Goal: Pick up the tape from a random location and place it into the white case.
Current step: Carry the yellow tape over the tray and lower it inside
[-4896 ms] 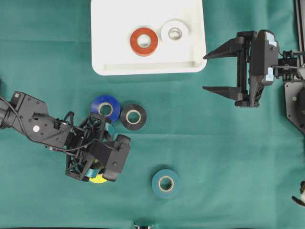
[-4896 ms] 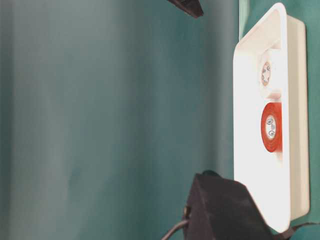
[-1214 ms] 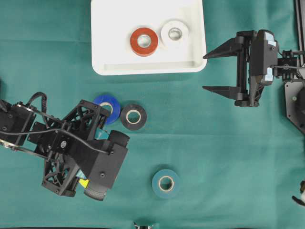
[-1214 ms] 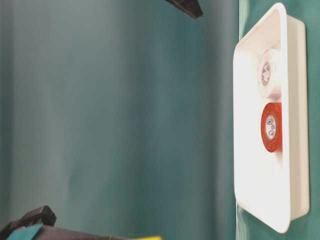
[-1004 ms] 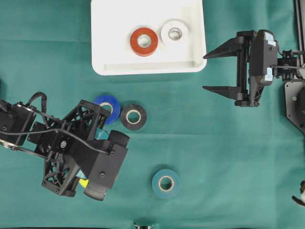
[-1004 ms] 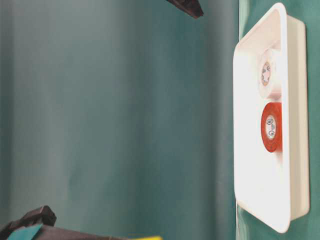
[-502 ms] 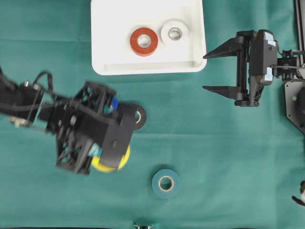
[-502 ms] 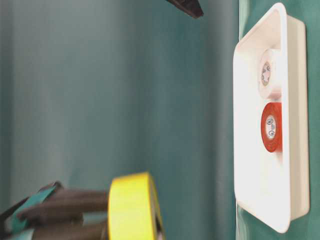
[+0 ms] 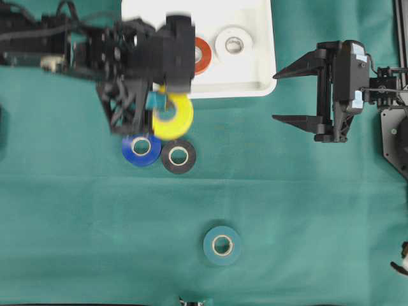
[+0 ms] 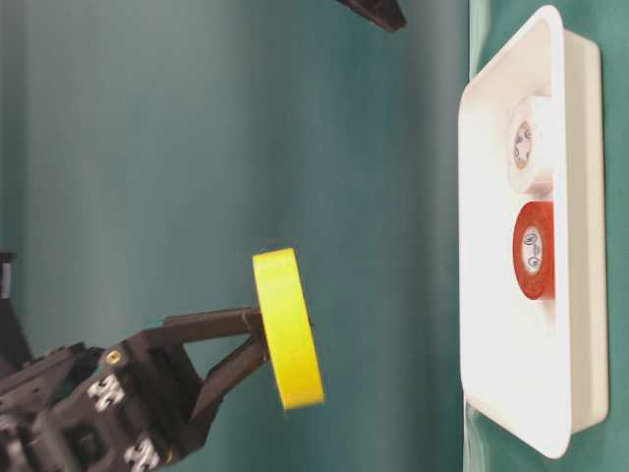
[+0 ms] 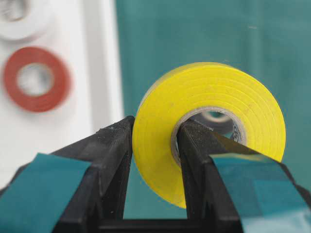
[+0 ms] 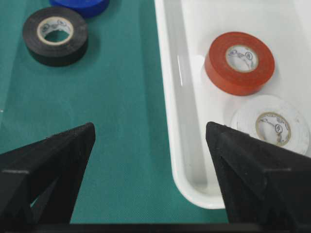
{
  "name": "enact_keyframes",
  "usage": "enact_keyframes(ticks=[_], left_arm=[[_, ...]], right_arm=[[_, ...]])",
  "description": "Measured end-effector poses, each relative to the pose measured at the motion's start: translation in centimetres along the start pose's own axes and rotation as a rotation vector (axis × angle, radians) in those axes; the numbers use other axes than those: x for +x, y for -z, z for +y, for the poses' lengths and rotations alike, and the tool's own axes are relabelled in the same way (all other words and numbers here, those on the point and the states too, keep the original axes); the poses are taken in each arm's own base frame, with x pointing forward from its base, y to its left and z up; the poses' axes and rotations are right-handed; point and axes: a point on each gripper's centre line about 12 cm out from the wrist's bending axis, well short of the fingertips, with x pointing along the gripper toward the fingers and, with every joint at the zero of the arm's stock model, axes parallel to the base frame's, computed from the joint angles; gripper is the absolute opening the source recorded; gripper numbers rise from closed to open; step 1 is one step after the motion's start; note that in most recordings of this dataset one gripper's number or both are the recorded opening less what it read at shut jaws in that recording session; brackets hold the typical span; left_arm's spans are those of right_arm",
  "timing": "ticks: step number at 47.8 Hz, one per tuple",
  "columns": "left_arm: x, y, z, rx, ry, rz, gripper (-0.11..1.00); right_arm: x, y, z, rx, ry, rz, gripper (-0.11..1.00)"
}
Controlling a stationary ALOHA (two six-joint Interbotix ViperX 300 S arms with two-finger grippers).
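A yellow tape roll (image 9: 173, 118) hangs in the air just in front of the white case's (image 9: 223, 93) near rim. My left gripper (image 9: 160, 104) is shut on it, one finger through the core and one outside the wall (image 11: 156, 124). From table level the roll (image 10: 285, 329) stands on edge, well above the cloth. Inside the case lie a red roll (image 9: 204, 56), partly hidden by the left arm, and a white roll (image 9: 234, 43). To the right of the case, my right gripper (image 9: 275, 95) stands wide open and holds nothing (image 12: 149, 131).
On the green cloth, a blue roll (image 9: 140, 148) and a black roll (image 9: 178, 155) lie side by side below the left gripper. A teal roll (image 9: 222, 245) lies alone toward the near edge. The right arm's base (image 9: 395, 134) stands at the right border.
My left gripper has lifted the yellow roll from the near-left cloth and swung it toward the case's near rim. The right arm has not moved.
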Motion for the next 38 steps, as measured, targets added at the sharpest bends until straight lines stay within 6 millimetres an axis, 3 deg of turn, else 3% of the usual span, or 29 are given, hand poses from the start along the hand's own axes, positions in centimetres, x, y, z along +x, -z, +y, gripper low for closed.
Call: enact_keyframes(ticks=[12,19,31,38], left_arm=[[-0.1,0.5,4.8,-0.1,-0.072,0.005,0.23],[-0.3,0.7,6.6,-0.139,-0.099,0.004,0.23],[-0.5,1.2,8.6,-0.18,-0.129,0.007,0.23],[-0.4,1.4,8.7,-0.183,-0.13,0.012,0.23]], right_arm=[[0.0,-0.2,0.0,-0.008,0.0,-0.002,0.88],[0.0,-0.2,0.0,-0.009,0.0,-0.002,0.88],[0.0,-0.2,0.0,-0.009,0.001,0.001,0.88],[0.0,-0.2,0.0,-0.009,0.001,0.001,0.88]])
